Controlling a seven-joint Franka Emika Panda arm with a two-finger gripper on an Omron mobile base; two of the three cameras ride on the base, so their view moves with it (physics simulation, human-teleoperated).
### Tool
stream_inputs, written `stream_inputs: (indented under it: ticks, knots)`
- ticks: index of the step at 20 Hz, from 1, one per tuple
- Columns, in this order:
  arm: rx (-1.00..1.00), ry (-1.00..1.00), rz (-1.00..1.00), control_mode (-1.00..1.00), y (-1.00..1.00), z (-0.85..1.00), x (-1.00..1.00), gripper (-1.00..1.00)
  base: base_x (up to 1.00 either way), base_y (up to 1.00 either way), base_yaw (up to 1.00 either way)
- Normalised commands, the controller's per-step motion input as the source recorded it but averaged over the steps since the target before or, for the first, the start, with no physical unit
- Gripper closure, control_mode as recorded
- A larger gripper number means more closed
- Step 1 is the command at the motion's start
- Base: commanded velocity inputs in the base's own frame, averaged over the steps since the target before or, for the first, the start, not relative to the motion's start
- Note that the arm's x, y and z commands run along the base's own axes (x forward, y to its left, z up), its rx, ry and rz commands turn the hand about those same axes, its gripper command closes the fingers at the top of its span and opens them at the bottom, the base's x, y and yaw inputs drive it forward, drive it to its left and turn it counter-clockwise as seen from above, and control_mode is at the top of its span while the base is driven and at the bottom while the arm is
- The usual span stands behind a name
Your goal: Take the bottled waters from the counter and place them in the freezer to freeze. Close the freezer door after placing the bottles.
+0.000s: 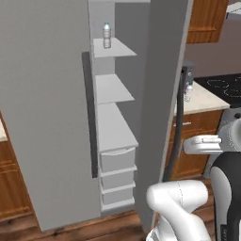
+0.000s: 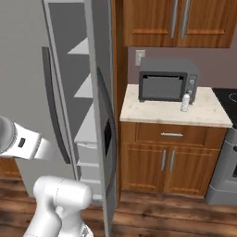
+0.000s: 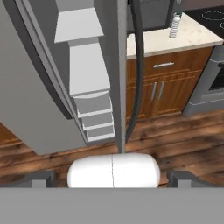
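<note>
You had one bottle (image 1: 107, 36) standing on the top shelf (image 1: 113, 48) inside the open freezer (image 1: 109, 136). The second bottle (image 2: 185, 102) waited on the surface (image 2: 203, 115), beside the toaster oven (image 2: 167, 80). Your end effector (image 3: 113, 178) stood open and empty; the freezer door (image 1: 42, 113) remained open.

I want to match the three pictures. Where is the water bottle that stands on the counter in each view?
Left base view: bottle on the counter, right of centre, behind the dark handle.
Right base view, right of centre, before the toaster oven.
Hand view, top right.
Shared landmark: the counter.
</note>
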Motion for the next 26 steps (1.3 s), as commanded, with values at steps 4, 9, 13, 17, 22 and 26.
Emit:
stream_inputs:
  ticks: [4,9,13,17,22,26]
  knots:
    - [0.00,0.00,0.00,1.00,0.00,0.00,0.00,-1.00,0.00,-0.78,0.00]
    - [0.00,0.00,0.00,1.00,0.00,0.00,0.00,-1.00,0.03,-0.76,0.03]
    - [0.00,0.00,0.00,1.00,0.00,0.00,0.00,-1.00,0.27,-0.69,0.12]
    - [0.00,0.00,0.00,1.00,0.00,0.00,0.00,-1.00,0.29,-0.67,0.11]
    - [0.00,0.00,0.00,1.00,0.00,0.00,0.00,-1.00,0.25,-0.68,0.08]
    - [0.00,0.00,0.00,1.00,0.00,0.00,0.00,-1.00,0.35,-0.67,0.06]
